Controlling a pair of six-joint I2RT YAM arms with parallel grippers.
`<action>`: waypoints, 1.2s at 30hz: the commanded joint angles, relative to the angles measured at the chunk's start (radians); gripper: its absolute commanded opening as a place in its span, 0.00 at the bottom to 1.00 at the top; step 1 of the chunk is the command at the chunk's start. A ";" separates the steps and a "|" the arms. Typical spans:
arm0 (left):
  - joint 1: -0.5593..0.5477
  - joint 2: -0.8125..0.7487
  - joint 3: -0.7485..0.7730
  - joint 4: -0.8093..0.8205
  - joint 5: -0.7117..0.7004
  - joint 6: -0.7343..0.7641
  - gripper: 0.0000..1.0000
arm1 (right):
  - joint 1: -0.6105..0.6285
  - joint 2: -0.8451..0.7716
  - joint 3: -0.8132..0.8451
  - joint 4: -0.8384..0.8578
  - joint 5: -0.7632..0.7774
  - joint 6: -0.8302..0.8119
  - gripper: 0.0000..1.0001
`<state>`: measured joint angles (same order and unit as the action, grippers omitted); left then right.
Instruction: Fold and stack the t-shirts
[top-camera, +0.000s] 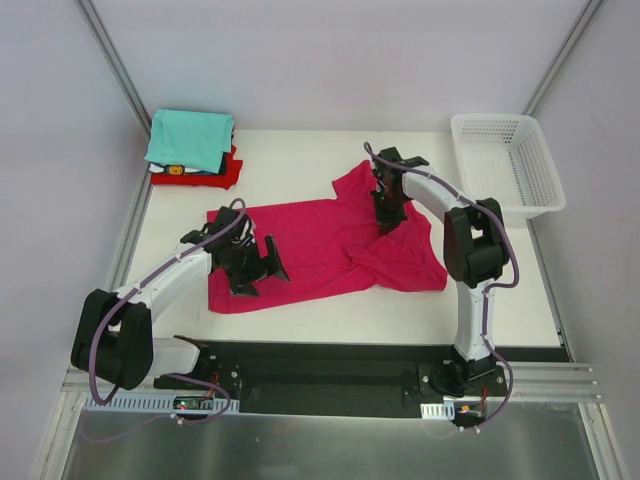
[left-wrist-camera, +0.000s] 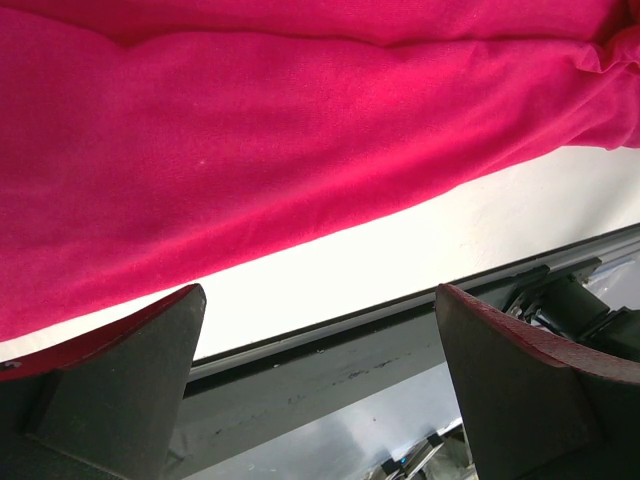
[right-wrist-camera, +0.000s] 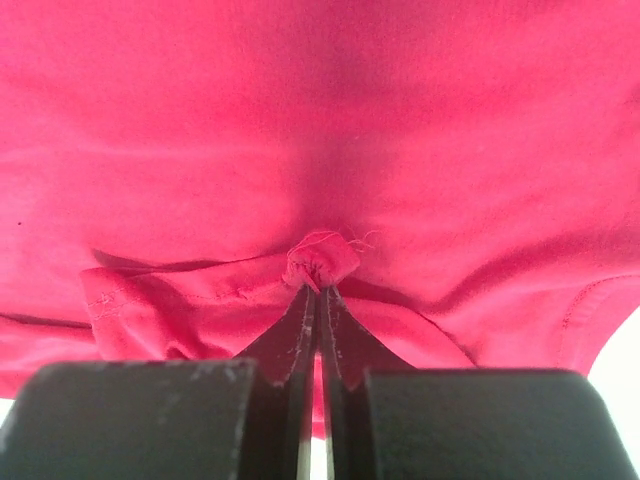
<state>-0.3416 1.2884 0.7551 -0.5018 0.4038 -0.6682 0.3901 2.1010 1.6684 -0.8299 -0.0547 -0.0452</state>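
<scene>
Magenta t-shirt spread on the surface, right pincer gripping it.
The shirt lies rumpled across the centre of the surface. The right pincer is fully closed on a small bunched fold of cloth at the shirt's far right part. The left pincer is spread wide, holding nothing, over the shirt's left part. A folded stack, teal t-shirt on top and red t-shirt at the bottom, occupies the far left corner. A white basket stands far right.
</scene>
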 joint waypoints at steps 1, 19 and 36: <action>-0.011 0.008 0.023 -0.011 0.006 0.007 0.99 | -0.007 -0.039 0.051 -0.048 0.027 -0.016 0.02; -0.019 0.012 0.027 -0.010 0.006 0.004 0.99 | -0.013 -0.026 0.133 -0.086 0.018 -0.019 0.01; -0.022 -0.014 0.039 -0.011 -0.019 0.005 0.99 | -0.019 -0.131 0.050 -0.029 0.039 -0.010 0.96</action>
<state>-0.3546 1.3022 0.7551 -0.5022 0.4030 -0.6682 0.3763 2.0972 1.7046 -0.8581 -0.0261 -0.0574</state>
